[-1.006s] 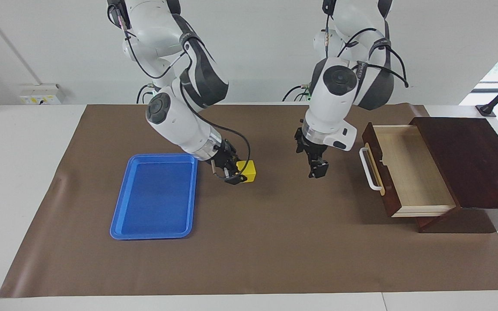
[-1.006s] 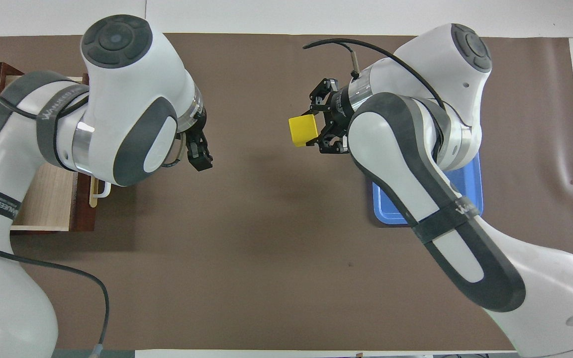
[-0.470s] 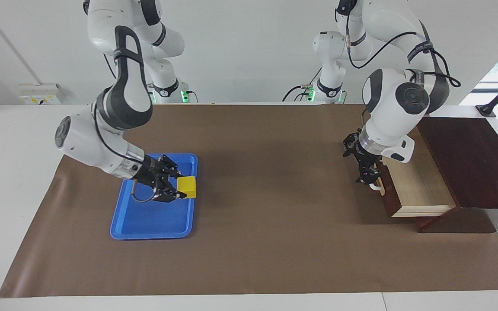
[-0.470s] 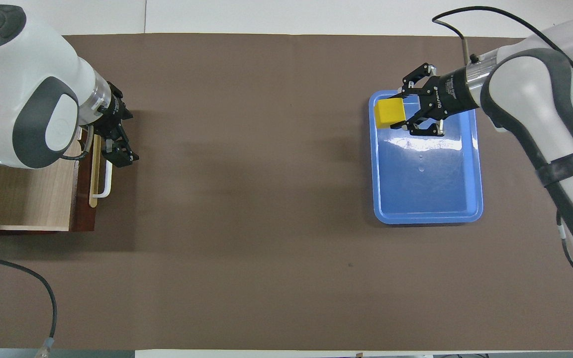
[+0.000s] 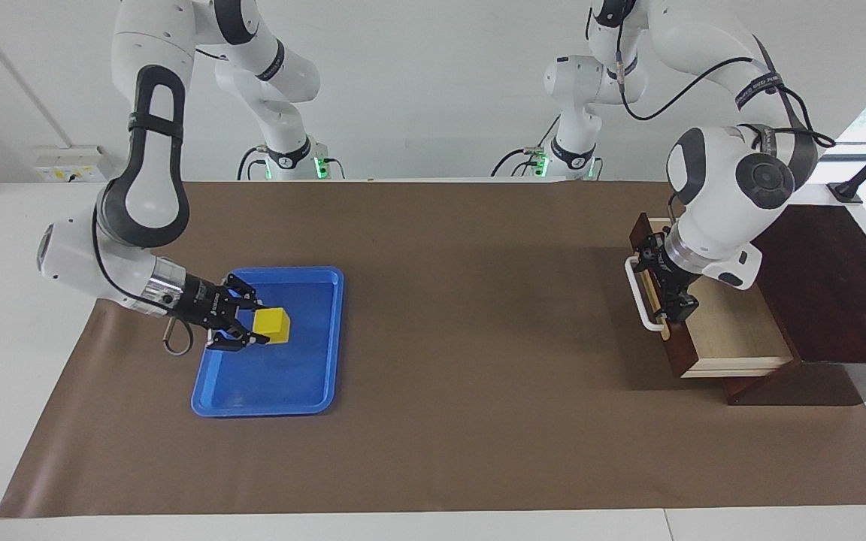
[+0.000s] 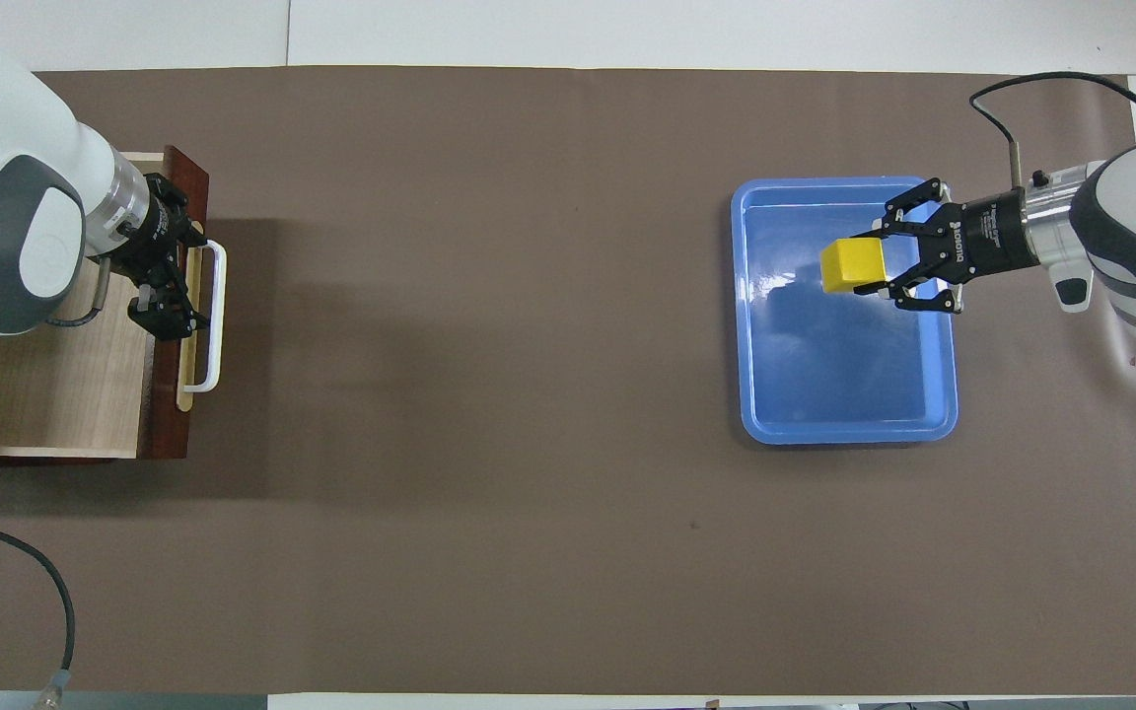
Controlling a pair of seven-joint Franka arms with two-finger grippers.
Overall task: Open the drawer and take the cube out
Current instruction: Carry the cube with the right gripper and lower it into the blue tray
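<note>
The yellow cube (image 5: 272, 324) (image 6: 851, 266) hangs low over the blue tray (image 5: 267, 409) (image 6: 849, 434), over the part of it farther from the robots. My right gripper (image 5: 258, 325) (image 6: 875, 264) is shut on the cube and slants down. The drawer (image 5: 730, 330) (image 6: 65, 394) stands pulled out of its dark wooden box (image 5: 824, 278) at the left arm's end of the table, and its pale floor shows nothing in it. My left gripper (image 5: 679, 306) (image 6: 166, 314) is open over the drawer front, just inside the white handle (image 5: 637, 289) (image 6: 217, 316), holding nothing.
A brown mat (image 5: 478, 421) covers the table between tray and drawer. A black cable (image 6: 45, 592) trails near the left arm's base. A black mount (image 5: 846, 191) stands at the table's edge beside the box.
My right gripper carried the cube from the middle of the mat to over the tray. My left gripper swung from mid-table across to the drawer front.
</note>
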